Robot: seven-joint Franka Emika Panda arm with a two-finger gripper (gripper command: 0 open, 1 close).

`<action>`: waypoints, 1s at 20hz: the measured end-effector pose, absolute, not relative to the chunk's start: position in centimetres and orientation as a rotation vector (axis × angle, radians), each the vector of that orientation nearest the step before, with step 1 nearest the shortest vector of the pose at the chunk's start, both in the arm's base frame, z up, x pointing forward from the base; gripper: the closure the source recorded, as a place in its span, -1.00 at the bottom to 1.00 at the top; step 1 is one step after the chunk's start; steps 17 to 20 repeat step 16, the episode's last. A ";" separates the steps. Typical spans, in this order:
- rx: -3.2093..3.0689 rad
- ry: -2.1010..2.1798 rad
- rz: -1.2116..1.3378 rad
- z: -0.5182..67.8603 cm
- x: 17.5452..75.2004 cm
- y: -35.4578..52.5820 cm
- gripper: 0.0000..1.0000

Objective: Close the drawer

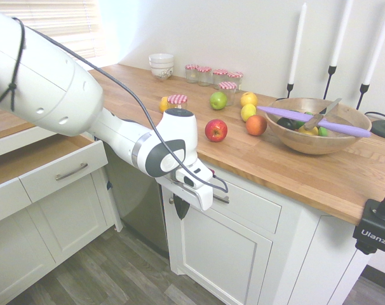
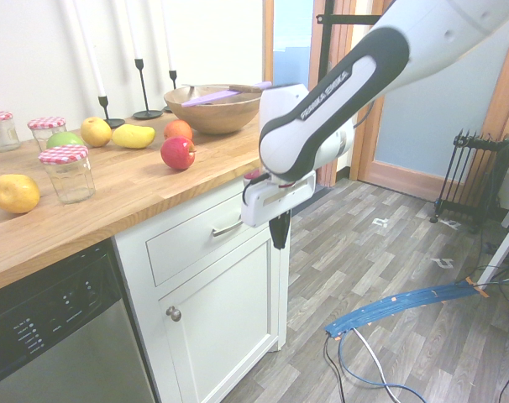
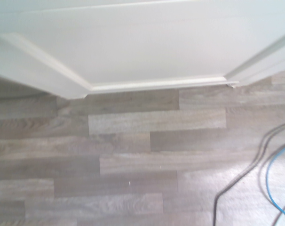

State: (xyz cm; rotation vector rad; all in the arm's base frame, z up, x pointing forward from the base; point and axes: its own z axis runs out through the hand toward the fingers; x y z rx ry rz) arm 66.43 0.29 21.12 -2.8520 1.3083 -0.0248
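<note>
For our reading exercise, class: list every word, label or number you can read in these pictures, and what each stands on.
"Ulanzi": black clamp.
Lettering on the arm: blurred, unreadable.
"T": dishwasher panel, cut off at the edge; its other markings are too small.

"What do we see carrying things in the first exterior view?"

"We have a wooden countertop point(image 1: 294, 178) across the middle: white bowls point(image 1: 161, 65) upper left, checked-lid jars point(image 1: 204, 76) and loose fruit point(image 1: 216, 130) centrally, a wooden bowl point(image 1: 319, 143) and black candle holders point(image 1: 290, 89) toward the right."
</note>
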 end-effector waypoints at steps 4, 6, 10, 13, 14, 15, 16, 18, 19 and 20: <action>-2.843 1.300 -0.008 26.2 62.1 -0.5 -1.00; -2.849 1.298 0.004 28.0 59.4 -0.9 -1.00; -2.856 1.294 0.036 29.1 53.5 -1.4 -1.00; -2.855 1.286 0.036 28.6 49.6 -1.4 -1.00; -2.854 1.285 0.033 28.5 48.9 -1.3 -1.00; -2.852 1.284 0.028 28.5 48.6 -1.3 -1.00; -2.851 1.284 0.024 28.6 48.5 -1.4 -1.00; -2.851 1.284 0.024 28.6 48.5 -1.4 -1.00; -2.851 1.284 0.024 28.6 48.5 -1.4 -1.00; -2.851 1.284 0.024 28.6 48.5 -1.4 -1.00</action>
